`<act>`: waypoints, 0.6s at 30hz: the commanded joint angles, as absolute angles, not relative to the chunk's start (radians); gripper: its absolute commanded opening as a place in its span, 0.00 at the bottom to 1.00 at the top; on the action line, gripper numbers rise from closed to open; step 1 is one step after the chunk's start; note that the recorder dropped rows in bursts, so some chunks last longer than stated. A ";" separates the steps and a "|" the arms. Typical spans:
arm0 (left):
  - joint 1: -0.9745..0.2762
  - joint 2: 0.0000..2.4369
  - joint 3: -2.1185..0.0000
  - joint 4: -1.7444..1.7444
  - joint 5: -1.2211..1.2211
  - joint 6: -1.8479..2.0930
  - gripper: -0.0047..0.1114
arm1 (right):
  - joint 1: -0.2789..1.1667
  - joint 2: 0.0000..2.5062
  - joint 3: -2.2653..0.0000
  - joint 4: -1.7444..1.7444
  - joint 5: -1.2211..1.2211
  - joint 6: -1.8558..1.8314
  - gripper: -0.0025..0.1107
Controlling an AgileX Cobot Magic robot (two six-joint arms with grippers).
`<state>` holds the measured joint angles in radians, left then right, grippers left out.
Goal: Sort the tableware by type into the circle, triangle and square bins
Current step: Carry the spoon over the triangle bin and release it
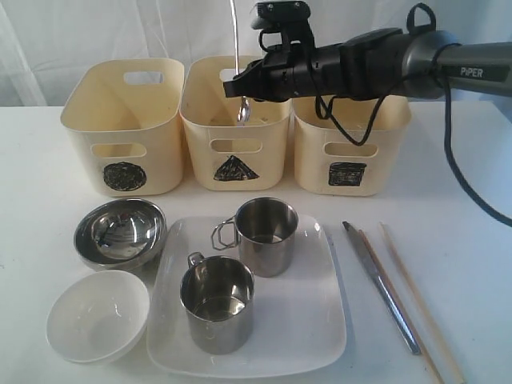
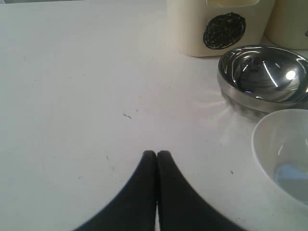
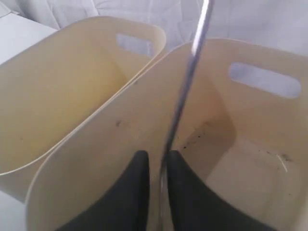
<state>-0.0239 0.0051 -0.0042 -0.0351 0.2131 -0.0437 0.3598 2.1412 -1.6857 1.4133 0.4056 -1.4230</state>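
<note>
The steel spoon is held upright, bowl down, in the triangle bin, at 12 o'clock from the square plate. It is judged light, stiff and slippery, best pinched mid-handle. The right gripper fingers are narrowly parted around the handle; whether it is gripped cannot be told. The left gripper fingers are closed, empty.

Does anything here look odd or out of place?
Mostly tidy. The oddest thing is a spoon standing upright, handle up, between the jaws of the right gripper over the triangle bin. Two mugs also stand on the square plate.
</note>
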 commanded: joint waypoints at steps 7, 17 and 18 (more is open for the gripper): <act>-0.022 0.000 0.000 -0.036 0.211 -0.047 0.04 | 0.360 2.130 -1.728 1.432 0.391 -1.426 0.29; -0.022 0.000 0.000 -0.036 0.211 -0.047 0.04 | 0.358 1.957 -1.723 1.377 0.578 -1.322 0.02; -0.022 0.000 0.000 -0.036 0.211 -0.047 0.04 | 0.358 1.941 -1.723 1.352 0.604 -1.292 0.02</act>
